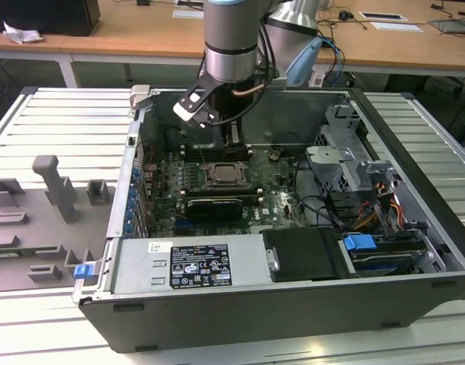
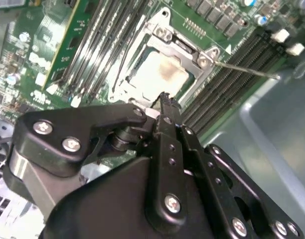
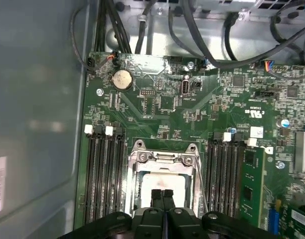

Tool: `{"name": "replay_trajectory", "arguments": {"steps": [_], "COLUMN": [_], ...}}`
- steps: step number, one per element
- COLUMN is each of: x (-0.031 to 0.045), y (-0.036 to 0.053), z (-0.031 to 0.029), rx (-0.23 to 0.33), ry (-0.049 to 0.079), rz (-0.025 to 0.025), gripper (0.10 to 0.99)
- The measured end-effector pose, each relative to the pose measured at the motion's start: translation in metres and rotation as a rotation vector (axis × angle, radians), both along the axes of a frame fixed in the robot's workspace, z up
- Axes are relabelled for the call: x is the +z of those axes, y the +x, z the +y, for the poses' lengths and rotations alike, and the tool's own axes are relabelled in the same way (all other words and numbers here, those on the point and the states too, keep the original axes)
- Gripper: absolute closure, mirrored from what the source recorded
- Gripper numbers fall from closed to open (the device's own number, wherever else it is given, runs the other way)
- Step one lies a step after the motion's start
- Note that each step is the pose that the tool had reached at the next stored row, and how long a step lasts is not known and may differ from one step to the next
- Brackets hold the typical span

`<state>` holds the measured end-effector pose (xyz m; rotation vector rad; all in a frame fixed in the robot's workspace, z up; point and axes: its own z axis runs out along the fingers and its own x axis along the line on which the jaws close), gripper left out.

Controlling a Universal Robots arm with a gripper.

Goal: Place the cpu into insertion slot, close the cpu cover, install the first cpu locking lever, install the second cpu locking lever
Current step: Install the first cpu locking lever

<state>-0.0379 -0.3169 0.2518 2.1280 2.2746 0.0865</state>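
Note:
The cpu (image 2: 160,74) lies in the insertion slot (image 1: 224,176) on the green board, its pale metal top (image 3: 165,182) facing up. The silvery cpu cover (image 2: 178,41) lies flat over the chip's edges, and its frame (image 3: 162,158) rings the chip. A thin locking lever rod (image 2: 247,70) sticks out sideways from one socket corner; in the first wrist view the same lever (image 3: 203,186) runs beside the socket. My gripper (image 2: 165,99) hangs just above the chip's edge, fingers pressed together with nothing between them. The gripper (image 3: 162,194) is shut, and in the exterior view the gripper (image 1: 234,141) sits above the socket.
Black memory slots (image 3: 105,174) flank the socket on both sides. Case walls (image 1: 134,175) enclose the board, with a drive cage and cables (image 1: 354,175) on the exterior view's right. A grey power supply (image 1: 194,262) lies along the front. Grey fixtures (image 1: 58,190) stand on the table.

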Motion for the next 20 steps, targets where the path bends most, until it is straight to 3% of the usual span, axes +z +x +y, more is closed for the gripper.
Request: {"name": "replay_trajectory", "arguments": {"steps": [2, 3, 5, 7, 11, 13, 20], "x": [0.0094, 0.0177, 0.0177, 0.0175, 0.0172, 0.0167, 0.0158], "y": [-0.0001, -0.0001, 0.0022, 0.0023, 0.0022, 0.0022, 0.0026], "z": [0.0007, 0.0009, 0.0009, 0.0009, 0.0009, 0.0012, 0.0021], "rx": [0.000, 0.000, 0.000, 0.045, 0.225, 0.280, 0.379], "ry": [0.000, 0.000, 0.000, -0.001, -0.003, -0.003, -0.004], "rz": [0.0000, 0.0010, 0.0174, 0.0175, 0.0174, 0.0174, 0.0171], "gripper": [0.980, 0.980, 0.980, 0.980, 0.980, 0.980, 0.980]}}
